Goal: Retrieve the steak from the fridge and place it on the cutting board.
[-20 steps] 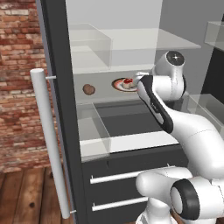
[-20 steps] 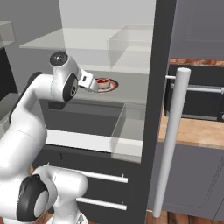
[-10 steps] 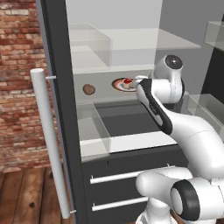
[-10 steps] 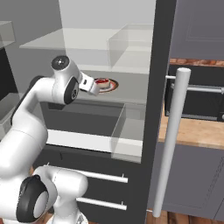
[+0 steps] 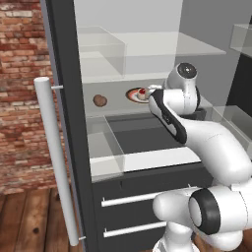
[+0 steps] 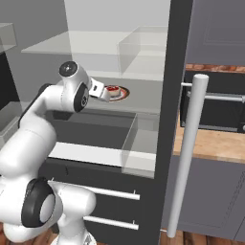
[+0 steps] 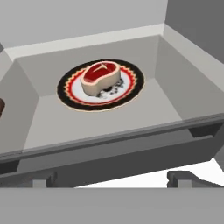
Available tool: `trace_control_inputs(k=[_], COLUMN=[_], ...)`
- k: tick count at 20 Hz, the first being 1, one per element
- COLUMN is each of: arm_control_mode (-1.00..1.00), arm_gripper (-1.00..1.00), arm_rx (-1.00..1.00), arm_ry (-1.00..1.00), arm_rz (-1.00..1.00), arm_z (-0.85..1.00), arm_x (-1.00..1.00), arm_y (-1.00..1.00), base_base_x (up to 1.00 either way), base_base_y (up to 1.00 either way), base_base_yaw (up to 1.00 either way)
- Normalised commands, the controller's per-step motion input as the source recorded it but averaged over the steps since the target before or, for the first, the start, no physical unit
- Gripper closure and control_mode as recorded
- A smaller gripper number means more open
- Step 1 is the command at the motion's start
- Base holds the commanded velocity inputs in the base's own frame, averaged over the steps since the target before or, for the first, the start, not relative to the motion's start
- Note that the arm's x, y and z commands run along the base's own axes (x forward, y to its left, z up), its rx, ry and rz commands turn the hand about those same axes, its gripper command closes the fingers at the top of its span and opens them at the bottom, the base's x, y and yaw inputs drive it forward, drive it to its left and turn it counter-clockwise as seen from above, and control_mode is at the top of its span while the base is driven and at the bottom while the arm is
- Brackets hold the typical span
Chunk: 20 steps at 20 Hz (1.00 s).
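Observation:
The steak (image 7: 101,76), a red chunk with a pale fatty side, lies on a round red-rimmed plate (image 7: 131,94) on a pale shelf inside the open fridge (image 5: 64,74). My gripper (image 7: 113,181) is open, with nothing between its fingertips (image 7: 183,177), and hovers a short way in front of the plate and slightly above it. From the right base view the gripper (image 6: 104,94) sits just left of the steak (image 6: 113,89). In the left base view the steak (image 5: 141,93) peeks out beside my hand. The cutting board is out of view.
A brown rounded lump (image 5: 100,100) rests on the same shelf, left of the plate. Clear bins (image 6: 139,143) and glass shelves (image 5: 142,49) stand below and above. The fridge's long bar handle (image 6: 189,153) stands at the right, with a wooden counter (image 6: 210,143) and a black oven behind it.
My arm has edged a little further into the fridge toward the plate. The gripper stays open, and the steak has not moved.

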Motion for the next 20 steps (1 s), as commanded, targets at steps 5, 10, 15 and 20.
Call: trace_control_inputs(k=[5,10,15,20], arm_control_mode=[-1.0,-1.0,-1.0,-1.0], arm_gripper=[-1.0,-1.0,-1.0,-1.0], arm_rx=[-0.04,-0.01,0.0,0.0], arm_ry=[0.0,0.0,0.0,0.0], arm_rz=[0.0,0.0,0.0,0.0], arm_z=[-0.2,-0.14,0.0,-0.05], arm_x=[0.39,0.37,0.42,0.36], arm_y=[0.06,0.06,0.0,0.03], base_base_x=[0.0,0.0,0.0,0.0], base_base_y=[0.0,0.0,0.0,0.0], base_base_yaw=[0.0,0.0,0.0,0.0])
